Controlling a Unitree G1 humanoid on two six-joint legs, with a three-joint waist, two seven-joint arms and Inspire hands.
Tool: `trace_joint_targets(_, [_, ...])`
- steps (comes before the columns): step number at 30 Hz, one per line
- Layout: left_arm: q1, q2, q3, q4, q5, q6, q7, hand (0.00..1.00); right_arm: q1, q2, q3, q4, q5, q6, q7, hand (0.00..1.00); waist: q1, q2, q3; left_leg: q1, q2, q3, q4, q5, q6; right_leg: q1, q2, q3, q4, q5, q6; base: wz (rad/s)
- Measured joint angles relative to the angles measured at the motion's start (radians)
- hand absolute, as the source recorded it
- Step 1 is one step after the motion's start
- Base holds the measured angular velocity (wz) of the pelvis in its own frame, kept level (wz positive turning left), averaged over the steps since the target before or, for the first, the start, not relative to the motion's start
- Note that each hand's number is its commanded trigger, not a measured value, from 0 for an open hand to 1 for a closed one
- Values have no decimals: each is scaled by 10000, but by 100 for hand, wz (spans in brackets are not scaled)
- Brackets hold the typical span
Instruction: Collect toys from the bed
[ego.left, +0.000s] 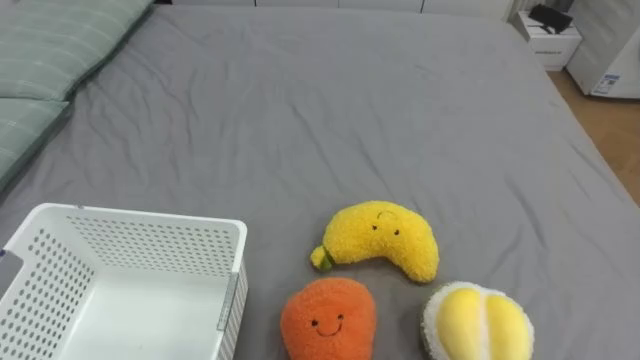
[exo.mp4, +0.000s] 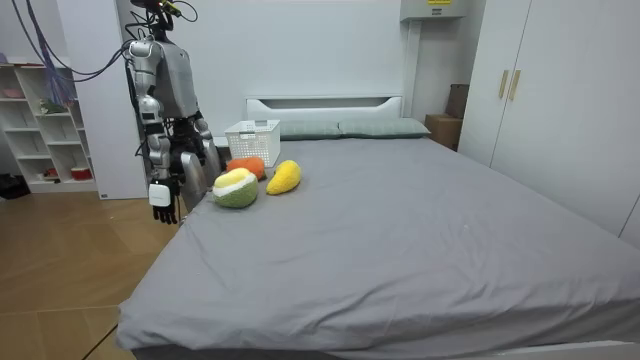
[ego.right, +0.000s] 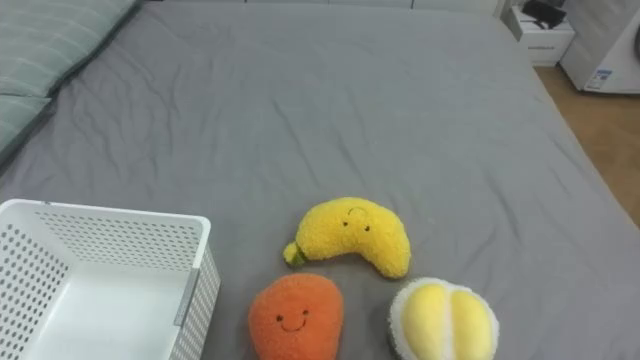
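— Yellow plush banana (ego.left: 382, 238) first: lies on the grey bedsheet (ego.left: 330, 110), both ends curving toward the near edge, stitched face up.

— And next to it?

— Orange plush fruit (ego.left: 328, 318) just beside the banana on the near side, smiling face up. White-and-yellow round plush (ego.left: 477, 322) to the right of that, close under the banana's right end. Touching or a hair apart, hard to say from above.

— All three loose on the bed, then?

— Yes, resting on the sheet, held by nothing. White perforated basket (ego.left: 150, 245) just left of the orange one, upright on the sheet, bare bottom showing.

— Hands?

— Right hand (exo.mp4: 162, 196) hangs at the robot's side in the room view, below the mattress edge, well apart from the toys. Fingers seemingly straight and pointing at the floor, gripping nothing, though small at that distance.

— Stance?

— Stands upright on the wooden floor (exo.mp4: 60, 260) at the side of the bed, near the headboard (exo.mp4: 325, 104), facing the toys.

— Farther out?

— Striped grey-green pillows (ego.left: 50, 50) at the bed's head, left of the basket. White wardrobe (ego.left: 548, 40) past the far side.
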Motion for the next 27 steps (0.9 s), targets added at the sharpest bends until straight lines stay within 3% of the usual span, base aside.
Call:
trace_joint_targets(9, [-1,-2,4,3,6,-76,40,0,0,0,0,2,2,-122,4,0,5,-2,10,-68,3,25,5,1,-2,-98,3,10,4,0,0,0])
trace_joint_targets(12, [6,-1,13,3,6,-92,41,0,1,1,0,11,51,-187,5,0,4,-2,46,-70,3,32,7,1,-2,-91,4,16,1,1,-1,0])
trace_joint_targets(21, [161,18,215,-3,24,-132,43,0,414,1,-153,-58,1293,-452,-11,0,-30,39,69,81,47,209,-50,-4,-11,-27,43,113,-26,43,-14,-4])
trace_joint_targets(23, [265,37,364,-30,39,-129,42,0,572,22,-513,-61,1736,-449,-100,0,-111,-14,149,228,66,240,-64,-19,-33,38,73,238,-38,42,-21,-6])
trace_joint_targets(27, [454,96,764,-141,148,-142,41,0,775,13,-1340,-109,2456,-439,-324,0,-319,-93,105,272,86,246,-68,-26,-49,21,81,257,30,-11,-56,-6])
